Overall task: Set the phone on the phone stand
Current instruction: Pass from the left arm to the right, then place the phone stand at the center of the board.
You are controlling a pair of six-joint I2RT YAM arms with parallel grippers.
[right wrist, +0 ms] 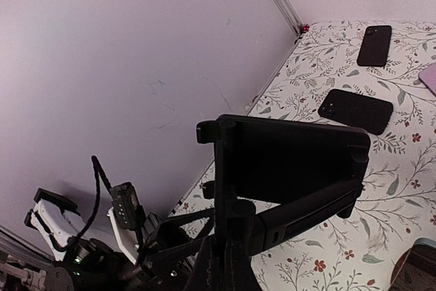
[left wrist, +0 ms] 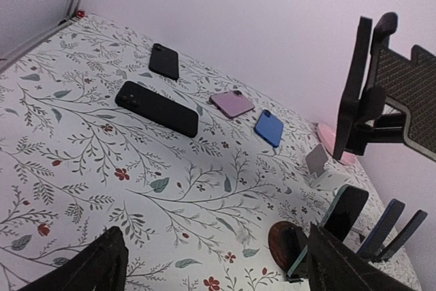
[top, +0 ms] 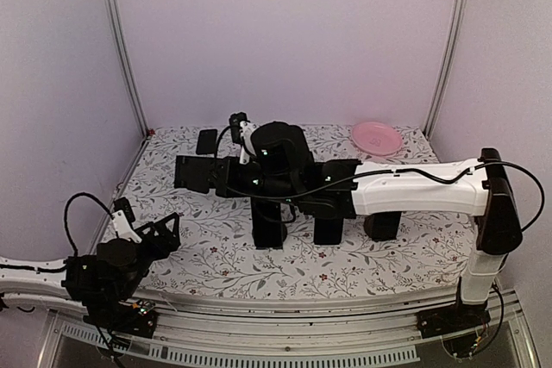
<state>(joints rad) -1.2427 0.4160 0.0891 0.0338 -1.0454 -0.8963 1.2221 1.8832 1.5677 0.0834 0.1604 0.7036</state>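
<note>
Tablecloth (top: 224,256) shows floral print between lilac walls (top: 285,32).

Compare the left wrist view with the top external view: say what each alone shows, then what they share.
Only the left wrist view: a large black phone, a pink phone and a blue phone lying flat, plus a white stand.
Only the top external view: the right arm along its whole length and the left arm.
Both: the small black phone at the back, the pink plate, and the black object carried at the right arm's tip.
</note>
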